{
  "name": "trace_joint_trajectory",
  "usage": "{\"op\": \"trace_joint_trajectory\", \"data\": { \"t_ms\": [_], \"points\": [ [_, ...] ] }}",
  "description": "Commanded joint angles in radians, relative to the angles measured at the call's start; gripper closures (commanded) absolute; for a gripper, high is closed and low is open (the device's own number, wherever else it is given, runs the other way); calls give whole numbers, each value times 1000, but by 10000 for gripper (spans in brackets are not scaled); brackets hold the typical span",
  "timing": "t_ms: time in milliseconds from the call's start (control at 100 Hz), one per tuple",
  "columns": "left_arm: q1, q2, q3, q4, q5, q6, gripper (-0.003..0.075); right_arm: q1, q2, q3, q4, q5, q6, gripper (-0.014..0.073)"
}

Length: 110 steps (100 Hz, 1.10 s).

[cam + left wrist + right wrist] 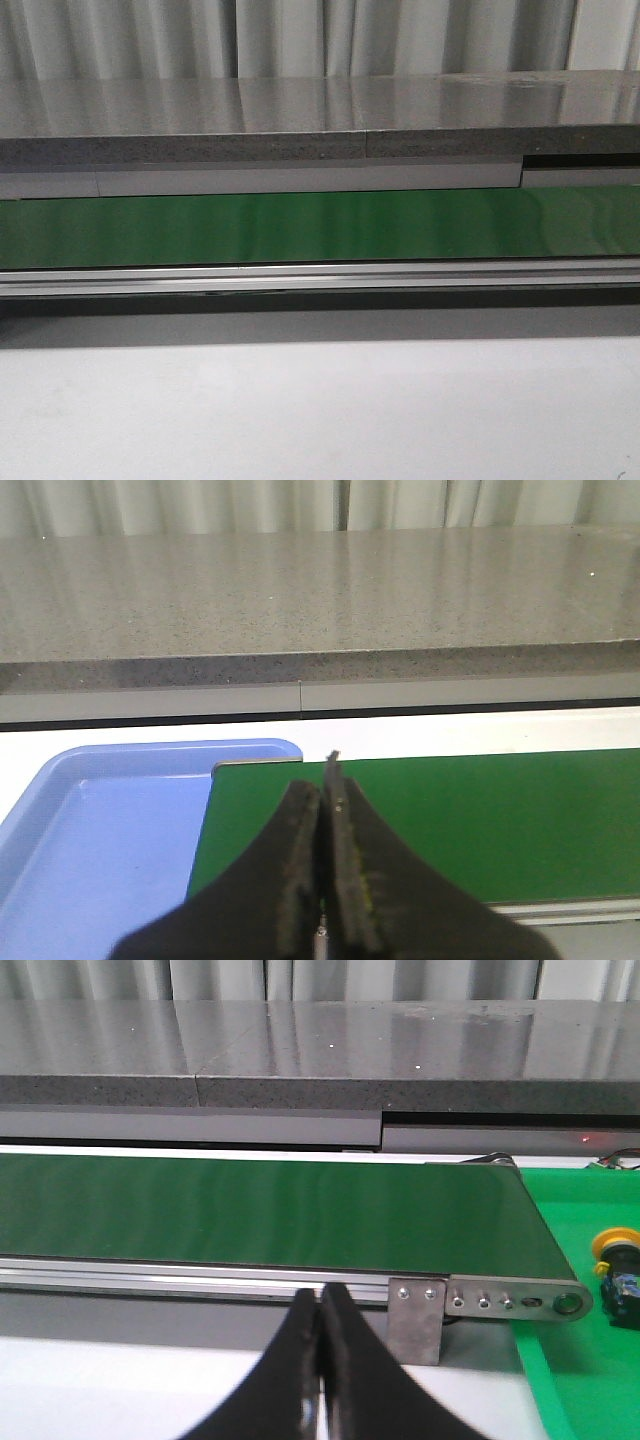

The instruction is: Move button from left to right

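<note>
The button (618, 1266), yellow cap on a black body, lies in a green tray (575, 1390) past the belt's end, at the edge of the right wrist view. My right gripper (321, 1300) is shut and empty, over the white table in front of the conveyor rail, well apart from the button. My left gripper (322, 785) is shut and empty, above the near end of the green belt (450, 820), next to a blue tray (90, 850). No button shows in the blue tray or on the belt. Neither gripper shows in the front view.
The green conveyor belt (320, 225) runs across the front view behind an aluminium rail (320, 278). A grey stone counter (300, 110) stands behind it. The white table (320, 410) lies in front. A metal bracket (417, 1315) hangs at the belt's end roller.
</note>
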Motion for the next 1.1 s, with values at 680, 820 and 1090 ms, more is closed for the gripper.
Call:
{"op": "trace_joint_trajectory", "data": {
  "t_ms": [680, 820, 1090],
  "points": [
    [-6, -65, 85, 80, -216, -18, 740, -2, -21, -15, -7, -90, 0, 661],
    [-6, -155, 178, 177, -260, -141, 740, -2, -21, -15, -7, -90, 0, 661],
    [-6, -356, 306, 197, -262, -167, 740, -2, -21, -15, -7, -90, 0, 661]
  ]
}}
